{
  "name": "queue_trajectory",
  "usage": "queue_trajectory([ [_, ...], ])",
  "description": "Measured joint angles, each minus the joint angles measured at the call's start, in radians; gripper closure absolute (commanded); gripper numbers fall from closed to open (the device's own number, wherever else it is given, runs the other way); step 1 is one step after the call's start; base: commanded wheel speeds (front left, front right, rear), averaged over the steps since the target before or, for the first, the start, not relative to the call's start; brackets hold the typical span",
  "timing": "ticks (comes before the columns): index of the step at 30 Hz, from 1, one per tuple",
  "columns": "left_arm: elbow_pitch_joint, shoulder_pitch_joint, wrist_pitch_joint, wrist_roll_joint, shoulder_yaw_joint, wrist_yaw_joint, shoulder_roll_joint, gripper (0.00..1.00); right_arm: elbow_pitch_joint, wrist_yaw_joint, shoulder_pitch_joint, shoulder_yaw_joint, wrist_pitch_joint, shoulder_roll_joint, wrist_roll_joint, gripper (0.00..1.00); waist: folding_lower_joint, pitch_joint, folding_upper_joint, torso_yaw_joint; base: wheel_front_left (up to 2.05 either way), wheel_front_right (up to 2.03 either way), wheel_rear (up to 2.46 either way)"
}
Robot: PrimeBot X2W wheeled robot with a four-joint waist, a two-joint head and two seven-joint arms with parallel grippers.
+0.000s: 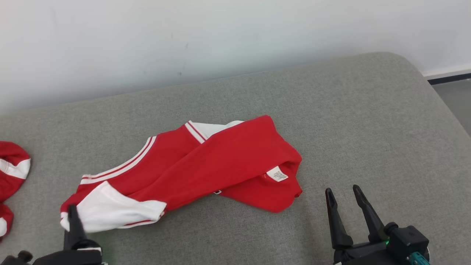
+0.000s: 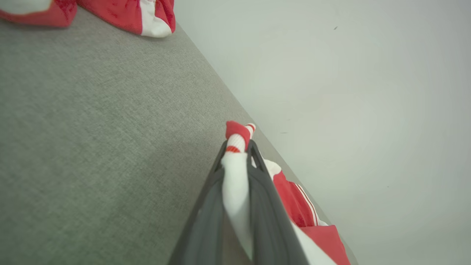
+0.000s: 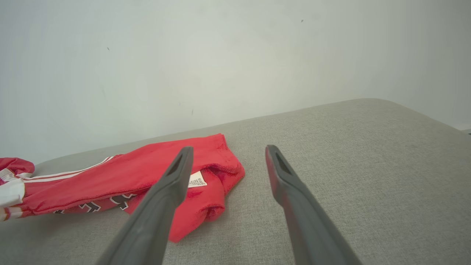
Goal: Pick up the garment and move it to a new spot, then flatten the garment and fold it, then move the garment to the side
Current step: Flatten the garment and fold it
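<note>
The garment (image 1: 206,165) is a red shirt with white sleeve panels and white stripes, lying crumpled across the middle of the grey cushion, a white label showing near its right end. My left gripper (image 1: 73,215) is at the garment's lower left corner, shut on the white-and-red cuff (image 2: 237,147), which sticks out past the fingertips in the left wrist view. Open with nothing between its fingers, my right gripper (image 1: 344,193) hovers just right of the garment's right end (image 3: 206,191).
Another red and white piece of clothing (image 1: 11,173) lies at the cushion's left edge, also seen as a red and white bundle (image 2: 140,16). The grey cushion (image 1: 368,129) meets a white wall behind and ends in a rounded corner at the far right.
</note>
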Motion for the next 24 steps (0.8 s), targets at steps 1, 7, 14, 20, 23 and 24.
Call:
queue_trajectory([
  [1,0.000,0.000,0.000,0.000,0.000,0.000,0.000,1.00,0.000,0.000,0.000,0.000,0.000,0.000,0.000,0.00,0.0000,0.000,0.0000,0.000,0.00,0.00,0.00],
  [7,-0.001,0.038,0.000,0.081,0.061,-0.009,-0.018,0.56,0.002,0.000,0.016,0.001,0.000,-0.007,0.000,0.00,0.0000,-0.020,0.0000,0.013,0.00,0.00,0.00],
  [14,-0.015,0.078,0.000,0.216,0.096,-0.018,-0.032,0.00,0.006,0.000,0.031,0.007,0.000,-0.016,0.001,0.00,-0.0001,-0.046,0.0000,0.034,0.00,0.00,0.00],
  [20,-0.106,0.144,0.000,0.381,0.101,-0.024,-0.035,0.00,0.005,0.000,0.038,0.008,0.000,-0.019,0.002,0.00,-0.0001,-0.070,0.0000,0.047,0.00,0.00,0.00],
  [23,-0.157,0.177,0.000,0.484,0.058,-0.017,-0.035,0.00,0.005,0.000,0.042,0.006,0.000,-0.018,0.002,0.00,-0.0001,-0.075,0.0000,0.055,0.00,0.00,0.00],
  [24,-0.170,0.190,0.000,0.531,0.035,-0.016,-0.033,0.00,0.004,0.000,0.044,0.004,0.000,-0.018,0.002,0.00,-0.0001,-0.076,0.0000,0.058,0.00,0.00,0.00],
])
